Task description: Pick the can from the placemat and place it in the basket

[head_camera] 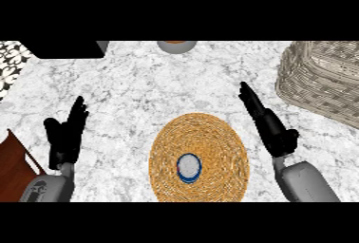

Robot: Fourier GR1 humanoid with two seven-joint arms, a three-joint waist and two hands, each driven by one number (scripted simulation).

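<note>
can [188,168] stands upright on woven placemat [200,159], untouched. your right hand [270,126] hovers just beside mat, fingers straight and together, likely lined up to reach. left hand [67,130] rests open, fingers up, holding nothing. basket [319,80] waits far right, well apart.

A grey cup [176,46] and black box [67,49] sit on the marble counter [140,85].
</note>
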